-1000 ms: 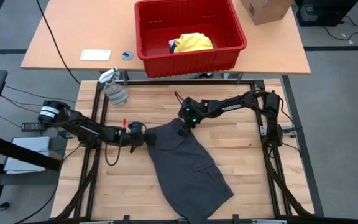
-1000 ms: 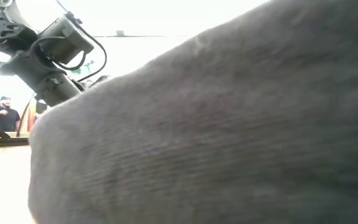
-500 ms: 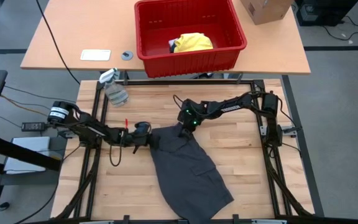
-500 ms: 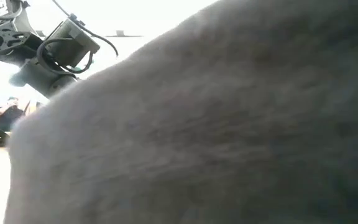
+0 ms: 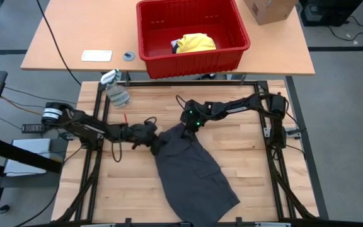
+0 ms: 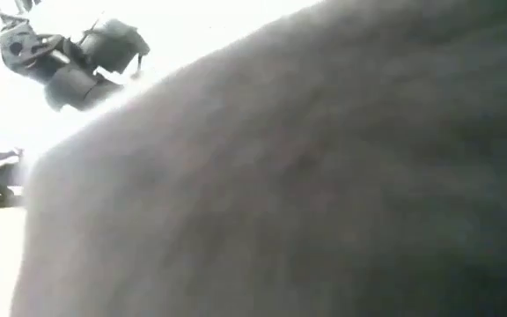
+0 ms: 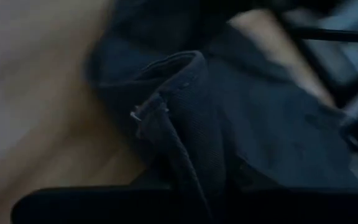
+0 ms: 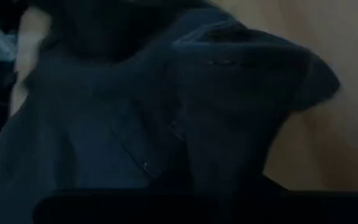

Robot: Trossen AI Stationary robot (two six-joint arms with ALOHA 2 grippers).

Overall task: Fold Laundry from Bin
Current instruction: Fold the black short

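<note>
Pinching the dark grey garment (image 5: 191,167) at its top corners, left gripper (image 5: 152,134) and right gripper (image 5: 184,128) are clamped closed over the wooden table (image 5: 251,164); the red bin (image 5: 194,60) holds a yellow garment (image 5: 196,42).

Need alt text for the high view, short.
Seen from above, both arms grip one end of dark grey shorts spread on the wooden table: the left claw and the right claw are each shut on the cloth. Behind, a red bin on a second table holds a yellow garment.

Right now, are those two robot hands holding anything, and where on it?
Yes. Both grip the dark grey shorts along the top edge: the left hand at one corner, the right hand at the other.
</note>
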